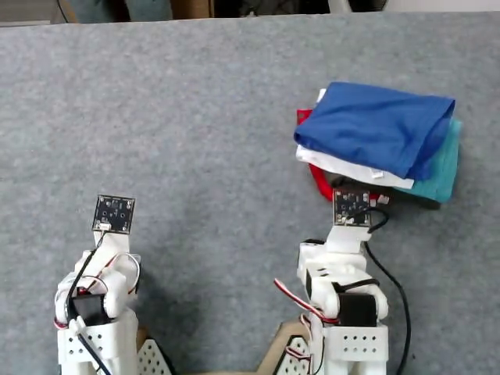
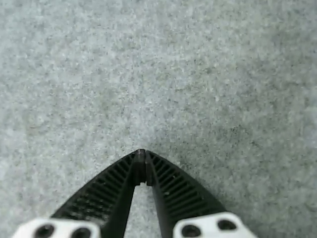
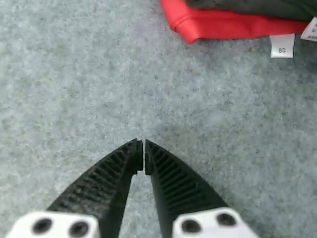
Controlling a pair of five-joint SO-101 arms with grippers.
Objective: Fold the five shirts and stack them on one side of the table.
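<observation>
Grey felt table (image 1: 195,117), seen from above, with both arms drawn in close to their bases at its near edge.

The stack (image 1: 383,144) lies on the right side of the table, just beyond the right arm (image 1: 344,285). From the top I count a blue shirt (image 1: 375,125), a white shirt (image 1: 351,168), a teal shirt (image 1: 444,168), a dark garment and a red shirt (image 3: 223,22) showing under the dark one's edge. That makes five layers, so I judge the folding done and only tidying left.

The left gripper (image 2: 144,158) hangs over bare felt with its jaws pressed together and nothing between them. The right gripper (image 3: 143,148) is likewise closed and empty, a little short of the red hem, with a white care label (image 3: 282,45) lying on the felt beside that hem.

The layers are offset: white and red stick out toward the arms, teal toward the far right. If I square the pile, I would push low against the bottom hems with closed jaws, slowly. I would avoid the loose label and the overhanging blue fold, since a high push would likely slide the top layers off.
</observation>
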